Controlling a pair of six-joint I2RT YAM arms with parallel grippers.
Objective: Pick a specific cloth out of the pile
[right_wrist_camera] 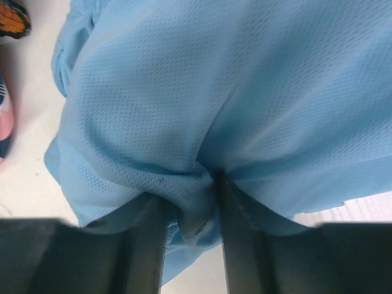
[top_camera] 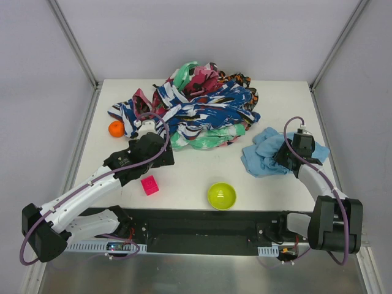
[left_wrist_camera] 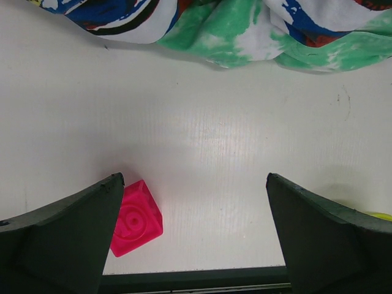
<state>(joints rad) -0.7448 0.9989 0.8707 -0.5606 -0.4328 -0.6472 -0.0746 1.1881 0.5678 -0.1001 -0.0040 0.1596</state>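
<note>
The cloth (top_camera: 262,156), plain light blue, lies crumpled on the white table to the right of the pile (top_camera: 196,107), a heap of dark blue, white, green, pink and orange fabrics at the back centre. My right gripper (top_camera: 284,159) sits on the cloth's right side. In the right wrist view the gripper (right_wrist_camera: 195,202) is shut on a bunched fold of the cloth (right_wrist_camera: 214,92). My left gripper (top_camera: 160,159) is open and empty, low over bare table in front of the pile. Its wrist view shows the jaws (left_wrist_camera: 193,177) wide apart and the pile's green-and-white edge (left_wrist_camera: 245,30).
A pink cube (top_camera: 149,185) lies just in front of the left gripper, beside its left finger (left_wrist_camera: 67,233) in the wrist view (left_wrist_camera: 135,217). A green bowl (top_camera: 221,195) stands near the front edge. An orange ball (top_camera: 116,128) lies left of the pile.
</note>
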